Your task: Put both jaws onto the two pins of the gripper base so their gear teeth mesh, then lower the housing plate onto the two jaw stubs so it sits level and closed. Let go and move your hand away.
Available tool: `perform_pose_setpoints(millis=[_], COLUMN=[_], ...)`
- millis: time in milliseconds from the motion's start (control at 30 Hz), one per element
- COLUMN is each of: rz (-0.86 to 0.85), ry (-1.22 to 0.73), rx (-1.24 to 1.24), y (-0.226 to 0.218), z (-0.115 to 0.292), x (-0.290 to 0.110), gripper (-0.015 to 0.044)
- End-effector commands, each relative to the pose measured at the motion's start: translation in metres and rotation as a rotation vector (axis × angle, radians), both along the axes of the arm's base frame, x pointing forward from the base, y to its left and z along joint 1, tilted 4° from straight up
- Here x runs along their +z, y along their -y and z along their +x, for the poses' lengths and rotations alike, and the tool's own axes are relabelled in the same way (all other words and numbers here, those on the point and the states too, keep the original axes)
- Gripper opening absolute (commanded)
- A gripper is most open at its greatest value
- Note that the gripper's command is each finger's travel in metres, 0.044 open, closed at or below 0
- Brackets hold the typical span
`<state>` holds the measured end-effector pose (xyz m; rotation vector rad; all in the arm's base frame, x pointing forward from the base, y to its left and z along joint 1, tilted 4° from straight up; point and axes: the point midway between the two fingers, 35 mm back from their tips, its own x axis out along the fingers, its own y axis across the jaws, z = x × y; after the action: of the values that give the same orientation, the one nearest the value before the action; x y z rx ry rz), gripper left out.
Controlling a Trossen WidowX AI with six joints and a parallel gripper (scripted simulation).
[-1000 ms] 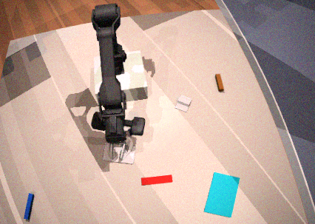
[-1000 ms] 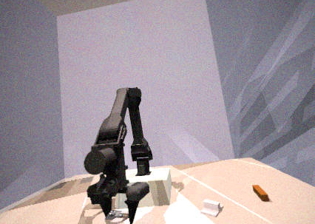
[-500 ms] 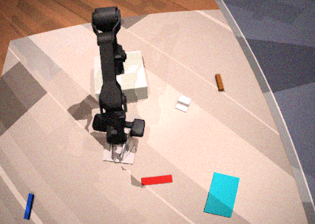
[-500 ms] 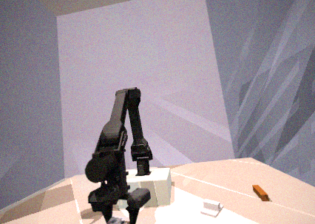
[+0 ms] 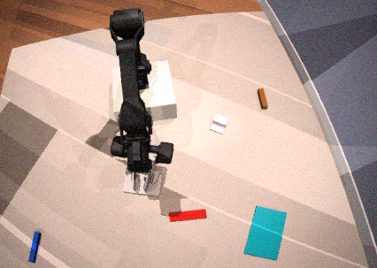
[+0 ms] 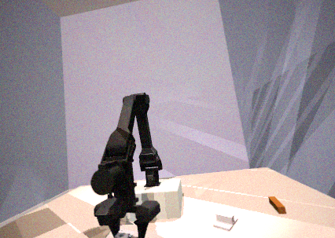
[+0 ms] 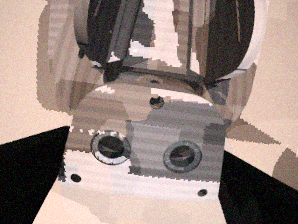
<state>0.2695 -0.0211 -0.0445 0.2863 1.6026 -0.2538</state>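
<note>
My gripper (image 5: 141, 163) (image 6: 128, 235) (image 7: 144, 145) points down over the gripper base (image 5: 128, 188). Its black fingers are shut on the opposite sides of the pale housing plate (image 7: 100, 120). The plate has two large round holes, dark inside, and smaller holes near its edges. Two long jaws stretch out beyond the plate in the wrist view, a left jaw (image 7: 107, 35) and a right jaw (image 7: 215, 40), side by side with a gap between them. The plate covers their near ends. The gear teeth and pins are hidden, and I cannot tell whether the plate touches the stubs.
A white block (image 5: 163, 91) (image 6: 169, 200) stands behind the hand. A small white bracket (image 5: 219, 123) (image 6: 225, 221) and an orange bar (image 5: 262, 98) (image 6: 277, 205) lie to the right. A red bar (image 5: 188, 215), a cyan sheet (image 5: 265, 233) and a blue bar (image 5: 34, 247) also lie around.
</note>
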Motion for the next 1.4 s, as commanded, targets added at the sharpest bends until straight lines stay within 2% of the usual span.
perform_pose_setpoints(millis=[0, 1367], rz=[-0.004, -0.003], ry=[-0.004, -0.004], rx=[-0.004, -0.001], y=[0.0004, 0.0002], z=[-0.0011, -0.0016], x=[-0.0014, -0.0109], gripper=[0.0351, 0.0351])
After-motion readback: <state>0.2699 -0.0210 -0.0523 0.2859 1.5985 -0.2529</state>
